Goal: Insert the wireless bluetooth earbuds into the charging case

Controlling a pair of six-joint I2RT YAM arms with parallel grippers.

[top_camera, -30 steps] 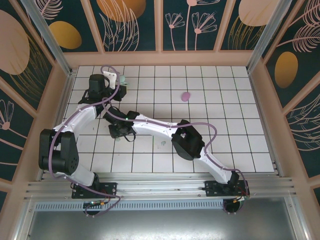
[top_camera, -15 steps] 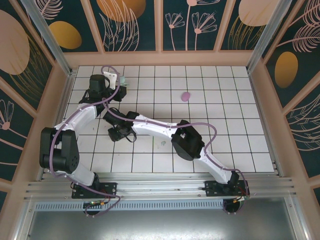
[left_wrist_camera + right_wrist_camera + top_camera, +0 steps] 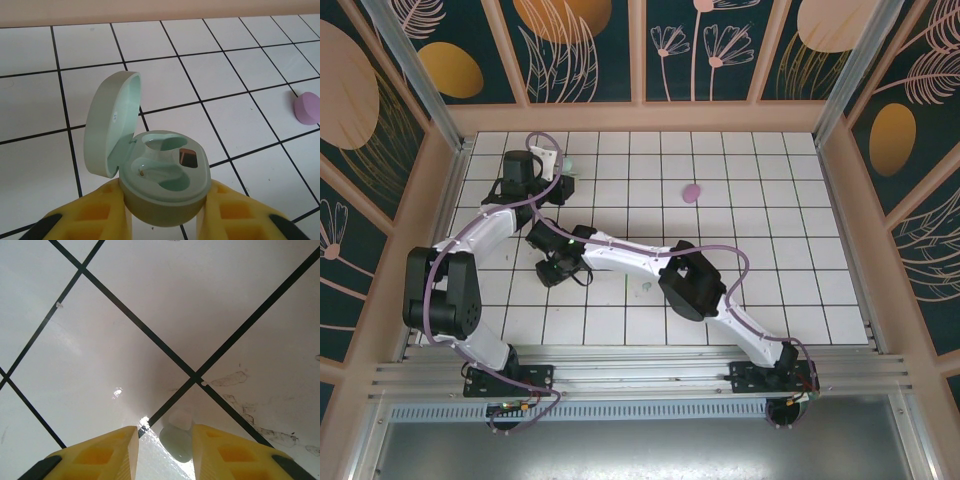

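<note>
Left wrist: left gripper (image 3: 165,212) clasps open case (image 3: 167,172); right wrist: earbud (image 3: 176,442).

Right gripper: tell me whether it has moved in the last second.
Yes, slightly: the right gripper has crept left and toward the near edge, farther from the purple case, which stayed put.

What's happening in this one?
The left end effector holds a mint case, lid open and both wells empty. The right end effector is down at the tiles, straddling a mint earbud; a gap shows on one side, so it does not look gripped yet. No earbud is in the case. A purple pod lies apart on the tiles.
</note>
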